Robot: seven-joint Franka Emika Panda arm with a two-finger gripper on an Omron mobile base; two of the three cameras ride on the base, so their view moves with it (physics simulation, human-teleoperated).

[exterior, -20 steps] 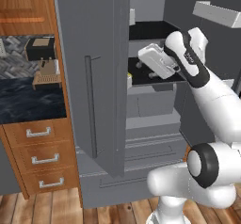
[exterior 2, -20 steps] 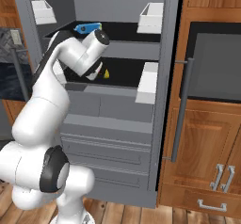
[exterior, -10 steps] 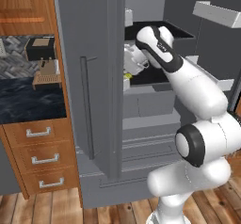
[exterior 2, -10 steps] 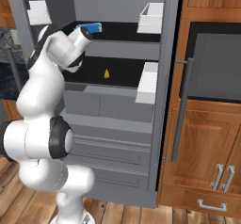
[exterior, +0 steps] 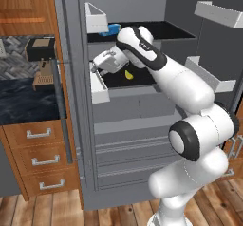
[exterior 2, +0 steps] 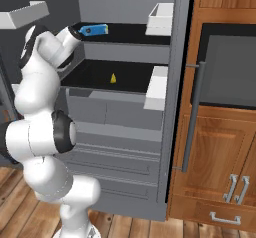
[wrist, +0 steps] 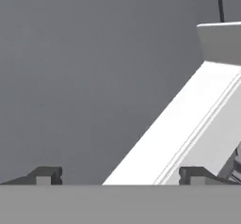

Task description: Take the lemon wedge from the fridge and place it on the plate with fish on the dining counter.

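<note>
Gripper (exterior: 95, 66) spread wide, empty, at fridge door bin, away from lemon wedge (exterior: 128, 74); likely light, soft, slippery; pinch flat sides gently.

the white arm rises from its base, bends at a dark elbow joint and reaches forward and left at shoulder height, its gripper (exterior: 96, 66) level, jaws spread wide apart and holding nothing.

fridge (exterior: 123, 111): top cut by frame edge | blue carton (exterior: 113, 29): partly behind the fridge's white door bin (exterior: 96, 17) | lemon wedge (exterior 2: 113, 78) on fridge shelf: too small for detail | gripper (exterior: 93, 69): fingertips hidden against door bin
</note>
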